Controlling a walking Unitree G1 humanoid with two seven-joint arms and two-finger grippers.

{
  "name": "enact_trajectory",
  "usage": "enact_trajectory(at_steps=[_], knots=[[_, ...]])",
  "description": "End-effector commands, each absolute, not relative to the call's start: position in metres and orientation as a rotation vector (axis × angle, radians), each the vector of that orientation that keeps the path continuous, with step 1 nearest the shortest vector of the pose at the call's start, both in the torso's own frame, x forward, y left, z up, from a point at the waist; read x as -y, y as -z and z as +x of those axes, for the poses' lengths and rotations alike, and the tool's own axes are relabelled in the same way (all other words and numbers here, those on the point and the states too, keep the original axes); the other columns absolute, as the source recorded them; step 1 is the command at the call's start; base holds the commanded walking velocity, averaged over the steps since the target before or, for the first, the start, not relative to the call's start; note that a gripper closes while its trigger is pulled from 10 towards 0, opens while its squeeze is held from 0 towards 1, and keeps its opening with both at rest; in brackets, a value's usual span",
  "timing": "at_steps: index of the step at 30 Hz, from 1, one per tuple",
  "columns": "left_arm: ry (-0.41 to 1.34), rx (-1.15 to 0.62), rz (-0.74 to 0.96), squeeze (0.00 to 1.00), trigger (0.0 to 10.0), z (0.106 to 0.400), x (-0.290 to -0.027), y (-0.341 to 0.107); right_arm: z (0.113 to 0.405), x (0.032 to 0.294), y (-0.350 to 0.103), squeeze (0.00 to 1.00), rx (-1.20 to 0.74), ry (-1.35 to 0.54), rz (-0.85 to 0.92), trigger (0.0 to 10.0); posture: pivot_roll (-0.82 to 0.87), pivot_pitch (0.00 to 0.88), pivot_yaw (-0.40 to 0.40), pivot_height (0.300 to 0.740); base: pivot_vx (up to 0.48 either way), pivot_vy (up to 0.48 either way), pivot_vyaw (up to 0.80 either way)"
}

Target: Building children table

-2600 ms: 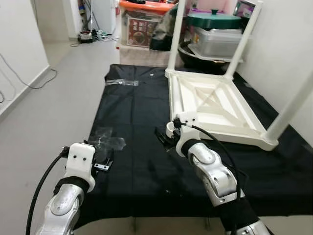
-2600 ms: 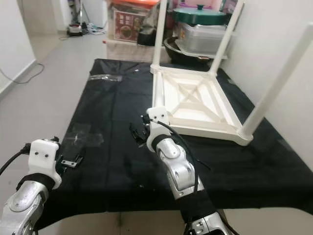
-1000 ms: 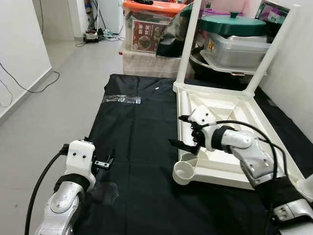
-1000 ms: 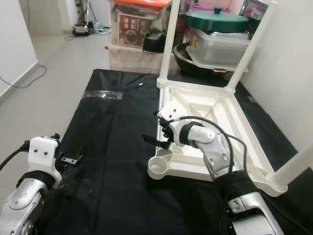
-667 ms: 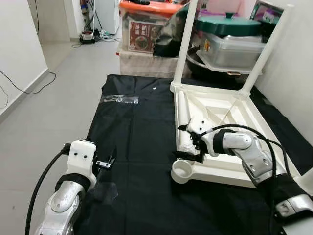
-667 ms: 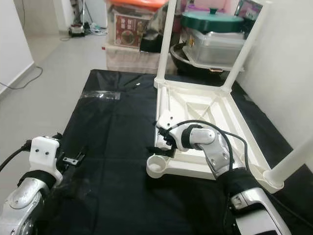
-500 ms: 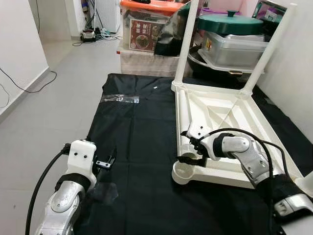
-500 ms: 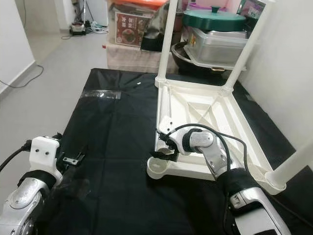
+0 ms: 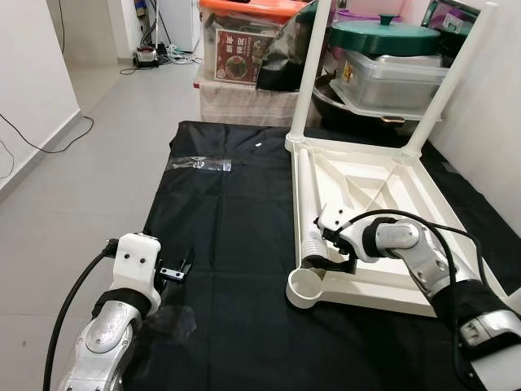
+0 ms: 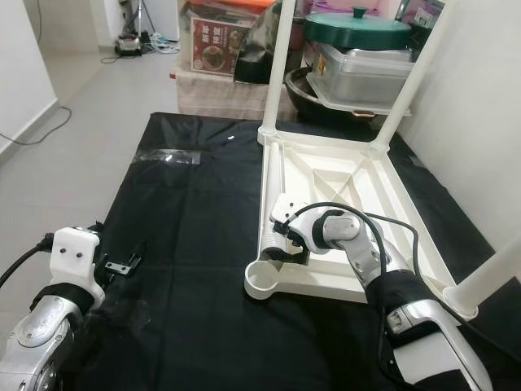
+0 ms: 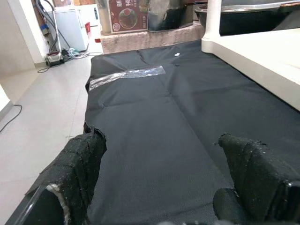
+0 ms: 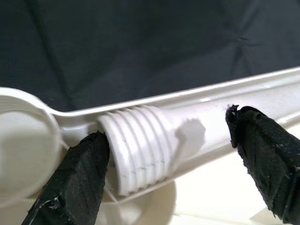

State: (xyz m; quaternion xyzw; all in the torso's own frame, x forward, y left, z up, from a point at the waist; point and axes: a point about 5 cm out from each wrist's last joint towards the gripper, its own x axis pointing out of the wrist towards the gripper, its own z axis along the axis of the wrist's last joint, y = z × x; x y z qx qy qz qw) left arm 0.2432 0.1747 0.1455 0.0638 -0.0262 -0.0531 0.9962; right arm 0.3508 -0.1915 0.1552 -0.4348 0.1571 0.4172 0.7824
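The white children's table (image 9: 391, 208) lies upside down on a black cloth (image 9: 228, 220). Two legs stand up at its far corners (image 9: 309, 73) (image 9: 444, 81), and a third rises at the near right (image 10: 488, 277). A loose white leg (image 9: 304, 191) lies inside along the left rail, its threaded end (image 12: 140, 145) close to the empty round socket (image 9: 304, 287). My right gripper (image 9: 330, 251) is open, its fingers (image 12: 265, 159) spread on either side of that threaded end. Low over the cloth at the near left, my left gripper (image 9: 175, 271) is open with nothing in it.
Storage boxes (image 9: 244, 49) and a pot with a green lid (image 9: 383, 37) crowd the far end behind the table. A wall (image 9: 496, 138) runs close along the right. A clear tape strip (image 9: 199, 164) lies on the cloth. Grey floor (image 9: 98, 163) opens to the left.
My right gripper has dropped from above the left rail down to the loose leg's threaded end by the socket. The left arm stays where it was.
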Motion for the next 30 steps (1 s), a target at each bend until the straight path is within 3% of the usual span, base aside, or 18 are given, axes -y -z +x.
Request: enact_trajectory(at_steps=[1, 8, 10, 18, 23, 24, 25, 26, 30], knots=[[0.117, 0.045, 0.139, 0.00, 10.0, 0.244, -0.174, -0.143, 0.352, 0.192, -0.156, 0.00, -0.342, -0.894, -0.965, 10.0, 0.09, 0.000, -0.109, 0.740, 0.000, 0.000, 0.00], [0.111, 0.045, 0.141, 0.00, 10.0, 0.244, -0.172, -0.142, 0.379, 0.196, -0.175, 0.00, -0.188, -0.455, -0.975, 10.0, 0.10, 0.000, -0.122, 0.740, 0.000, 0.000, 0.00], [0.111, 0.045, 0.141, 0.00, 10.0, 0.244, -0.172, -0.142, 0.379, 0.196, -0.175, 0.00, -0.188, -0.455, -0.975, 10.0, 0.10, 0.000, -0.122, 0.740, 0.000, 0.000, 0.00], [0.111, 0.040, 0.145, 0.00, 10.0, 0.242, -0.173, -0.142, 0.379, 0.208, -0.198, 0.00, -0.014, -0.119, -0.774, 10.0, 0.09, 0.000, -0.113, 0.740, 0.000, 0.000, 0.00], [0.114, 0.037, 0.147, 0.00, 10.0, 0.243, -0.173, -0.141, 0.376, 0.208, -0.191, 0.00, -0.006, -0.073, -0.709, 10.0, 0.09, 0.000, -0.107, 0.740, 0.000, 0.000, 0.00], [0.116, 0.037, 0.148, 0.00, 10.0, 0.243, -0.173, -0.141, 0.375, 0.202, -0.182, 0.00, -0.022, -0.098, -0.682, 1.7, 0.09, 0.000, -0.110, 0.740, 0.000, 0.000, 0.00], [0.116, 0.037, 0.148, 0.00, 10.0, 0.243, -0.173, -0.141, 0.375, 0.202, -0.182, 0.00, -0.022, -0.098, -0.682, 1.7, 0.09, 0.000, -0.110, 0.740, 0.000, 0.000, 0.00], [0.116, 0.037, 0.150, 0.00, 10.0, 0.244, -0.172, -0.141, 0.375, 0.194, -0.173, 0.00, -0.037, -0.117, -0.663, 0.0, 0.10, 0.000, -0.117, 0.740, 0.000, 0.000, 0.00], [0.105, 0.038, 0.154, 0.00, 10.0, 0.245, -0.172, -0.141, 0.378, 0.175, -0.160, 0.00, -0.032, -0.135, -0.639, 0.0, 0.10, 0.000, -0.118, 0.740, 0.000, 0.000, 0.00]])
